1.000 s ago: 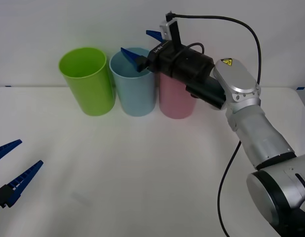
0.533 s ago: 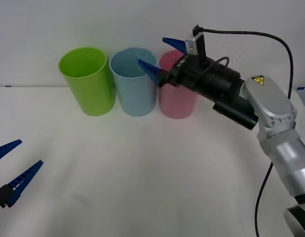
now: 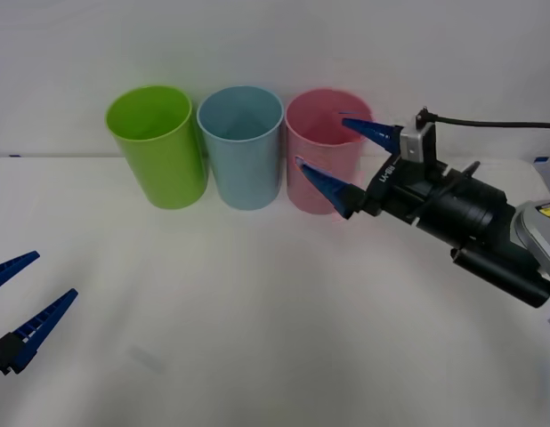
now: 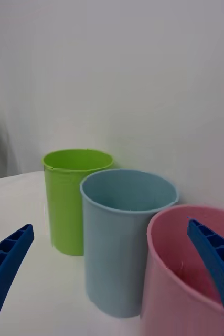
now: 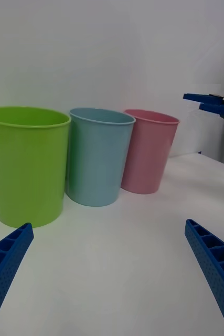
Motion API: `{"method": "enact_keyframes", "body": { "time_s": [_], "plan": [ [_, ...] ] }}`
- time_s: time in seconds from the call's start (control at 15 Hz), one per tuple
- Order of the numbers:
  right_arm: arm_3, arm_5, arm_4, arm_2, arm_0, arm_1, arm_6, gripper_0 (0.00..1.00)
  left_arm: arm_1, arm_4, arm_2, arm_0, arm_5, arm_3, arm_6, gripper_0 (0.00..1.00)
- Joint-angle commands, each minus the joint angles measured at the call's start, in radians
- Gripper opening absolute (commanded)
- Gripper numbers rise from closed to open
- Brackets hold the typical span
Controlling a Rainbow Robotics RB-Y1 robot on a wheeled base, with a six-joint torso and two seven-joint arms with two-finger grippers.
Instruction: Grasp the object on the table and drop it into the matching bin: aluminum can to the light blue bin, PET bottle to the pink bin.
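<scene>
- Front view: the right gripper (image 3: 343,163) is hanging in the air just in front of the pink bin (image 3: 321,182), its blue fingers (image 3: 327,186) spread wide apart with nothing between them. Its black wrist body is reaching in from the right edge over the table (image 3: 257,302). Three bins are standing in a row at the table's far side: a lime green bin (image 3: 157,147) on the left, the light blue bin (image 3: 242,147) in the middle and the pink one on the right, each just beside the next. The left gripper (image 3: 17,307) is held in the air at the near left corner, its fingers parted and holding nothing.
- Right wrist view: the right gripper's own two fingers (image 4: 7,262) are standing wide apart at the corners, with the pink bin (image 4: 180,294) nearest, the light blue bin (image 4: 119,247) beyond it and the green bin (image 4: 72,205) farthest. The can itself cannot be made out in either bin from here.
- Left wrist view: the left gripper's fingers (image 5: 4,262) are gaping wide above the bare white table (image 5: 112,262). The three bins (image 5: 25,163) are standing upright across it, and the right gripper (image 5: 209,102) is hovering off to the side of the pink bin (image 5: 148,152), apart from it.
</scene>
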Motion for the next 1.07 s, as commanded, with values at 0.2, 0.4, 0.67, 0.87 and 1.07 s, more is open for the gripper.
{"method": "enact_keyframes", "body": {
  "time_s": [0.2,0.4,0.67,0.87,1.07],
  "plan": [
    [-0.147,-0.001,-0.036,-0.086,0.252,-0.055,0.028,1.0,0.0,0.0,0.0,0.0,0.0,0.0,0.0,1.0],
    [-0.208,-0.001,-0.05,-0.146,0.385,-0.05,0.057,1.0,0.0,0.0,0.0,0.0,0.0,0.0,0.0,1.0],
    [-0.255,-0.004,-0.081,-0.206,0.523,-0.039,0.167,1.0,0.0,0.0,0.0,0.0,0.0,0.0,0.0,1.0],
    [-0.263,-0.055,-0.104,-0.248,0.592,-0.039,0.221,1.0,0.0,0.0,0.0,0.0,0.0,0.0,0.0,1.0],
    [-0.263,-0.145,-0.127,-0.311,0.658,-0.039,0.223,1.0,0.0,0.0,0.0,0.0,0.0,0.0,0.0,1.0]
  ]
}}
